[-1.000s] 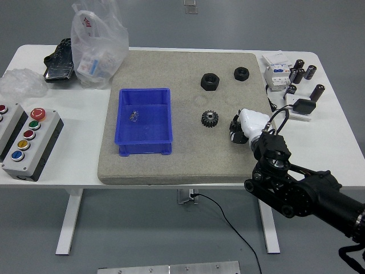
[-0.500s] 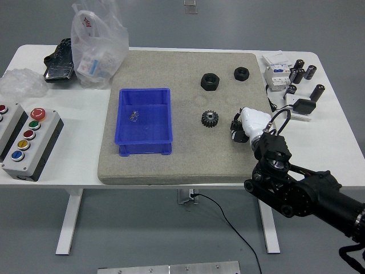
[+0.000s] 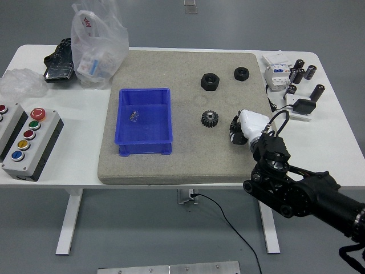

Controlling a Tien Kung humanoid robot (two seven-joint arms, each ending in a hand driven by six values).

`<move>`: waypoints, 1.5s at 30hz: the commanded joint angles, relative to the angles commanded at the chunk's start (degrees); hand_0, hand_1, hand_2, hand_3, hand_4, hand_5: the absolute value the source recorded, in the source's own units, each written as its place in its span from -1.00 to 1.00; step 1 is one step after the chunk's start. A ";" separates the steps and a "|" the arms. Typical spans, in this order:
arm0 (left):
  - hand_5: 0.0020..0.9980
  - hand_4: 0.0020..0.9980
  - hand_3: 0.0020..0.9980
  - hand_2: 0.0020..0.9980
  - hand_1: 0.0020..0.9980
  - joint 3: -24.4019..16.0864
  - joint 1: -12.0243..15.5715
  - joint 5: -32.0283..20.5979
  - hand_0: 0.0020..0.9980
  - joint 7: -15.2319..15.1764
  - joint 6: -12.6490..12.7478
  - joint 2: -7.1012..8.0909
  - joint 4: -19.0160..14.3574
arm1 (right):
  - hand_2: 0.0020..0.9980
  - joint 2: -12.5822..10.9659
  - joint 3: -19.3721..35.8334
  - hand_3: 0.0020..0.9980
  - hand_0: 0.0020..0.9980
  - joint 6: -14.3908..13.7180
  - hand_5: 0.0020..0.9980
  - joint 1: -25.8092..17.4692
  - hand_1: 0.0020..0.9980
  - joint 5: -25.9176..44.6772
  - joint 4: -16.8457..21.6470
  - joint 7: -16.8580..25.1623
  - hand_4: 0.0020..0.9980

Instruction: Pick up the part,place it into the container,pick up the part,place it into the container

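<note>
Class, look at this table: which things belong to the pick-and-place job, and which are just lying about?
Belonging to the job:
blue bin
gear
large nut
small nut
right hand, over the mat beside the gear

Just lying about:
button box
plastic bag
black cylinders
white device
black pouch

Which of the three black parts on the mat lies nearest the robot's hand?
The gear, the only toothed one, just left of the right hand. The two hex nuts lie farther back.
</note>
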 joint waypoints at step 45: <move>0.21 0.51 0.49 0.23 0.29 -0.12 0.14 -0.33 0.49 -0.19 0.50 -0.03 0.00 | -0.21 -0.32 0.94 -0.04 -0.55 -2.52 -0.83 0.26 -0.10 -1.57 -0.11 0.00 0.05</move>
